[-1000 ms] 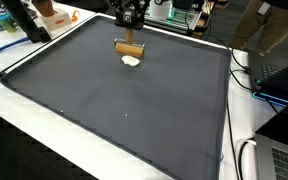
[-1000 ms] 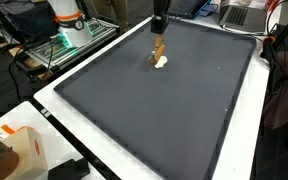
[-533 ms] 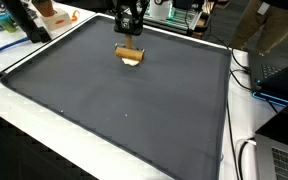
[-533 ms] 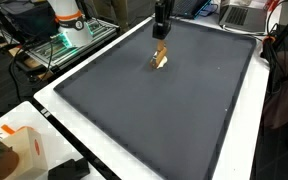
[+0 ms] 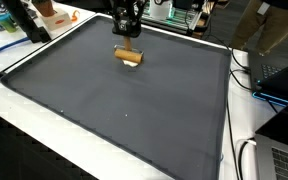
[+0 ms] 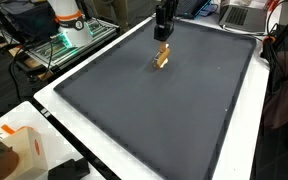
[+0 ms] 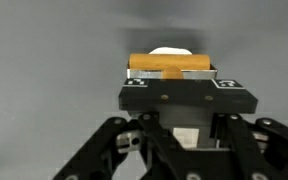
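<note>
Jaws: spread not readable. In the wrist view a black cross-piece covers the fingertips, and both exterior views show them clamping the roller's handle but are too small to show how far apart they are.

Gripper [image 5: 128, 40] [image 6: 163, 37] [image 7: 174, 82]: points straight down over the far part of the mat, directly above the roller.

Roller [image 5: 129, 55] [image 6: 162, 58] [image 7: 171, 65]: tan wood, oblong. It lies crosswise just past the fingertips in the wrist view and sits low at the mat. The fingers hold it by its handle.

White piece [image 7: 171, 51]: a pale rounded edge shows just behind the roller in the wrist view. It is partly hidden in both exterior views.

Mat [image 5: 134, 115] [image 6: 154, 110]: dark grey, covering most of the table.

Table [image 5: 9, 105] [image 6: 59, 110]: white border around the mat.

Laptop [image 5: 284, 160]: at the table's edge, well apart from the roller.
</note>
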Controlling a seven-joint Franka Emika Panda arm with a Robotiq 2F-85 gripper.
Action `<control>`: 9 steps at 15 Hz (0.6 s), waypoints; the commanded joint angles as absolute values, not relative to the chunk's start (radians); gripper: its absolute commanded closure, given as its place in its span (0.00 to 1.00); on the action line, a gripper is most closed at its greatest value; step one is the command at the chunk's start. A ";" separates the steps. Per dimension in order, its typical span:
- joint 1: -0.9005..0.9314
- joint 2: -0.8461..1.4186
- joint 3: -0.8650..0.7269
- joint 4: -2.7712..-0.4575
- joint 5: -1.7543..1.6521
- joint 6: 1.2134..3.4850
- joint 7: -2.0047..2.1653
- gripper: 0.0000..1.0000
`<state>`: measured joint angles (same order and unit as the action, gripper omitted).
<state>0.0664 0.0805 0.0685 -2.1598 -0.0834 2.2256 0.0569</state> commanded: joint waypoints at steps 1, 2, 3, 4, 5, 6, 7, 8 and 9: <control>0.067 0.145 0.065 -2.149 -0.053 2.274 0.089 0.77; 0.067 0.150 0.065 -2.145 -0.051 2.277 0.095 0.77; 0.067 0.153 0.064 -2.140 -0.050 2.285 0.101 0.77; 0.067 0.155 0.063 -2.137 -0.047 2.293 0.104 0.77; 0.067 0.149 0.062 -2.135 -0.044 2.304 0.110 0.77; 0.065 0.131 0.062 -2.132 -0.030 2.305 0.109 0.77; 0.065 0.102 0.062 -2.143 -0.018 2.306 0.108 0.77; 0.064 0.038 0.063 -2.170 -0.001 2.275 0.106 0.77; 0.065 -0.042 0.061 -2.215 0.003 2.248 0.122 0.77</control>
<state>0.0653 0.1223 0.0612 -2.1325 -0.0359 2.2985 0.0989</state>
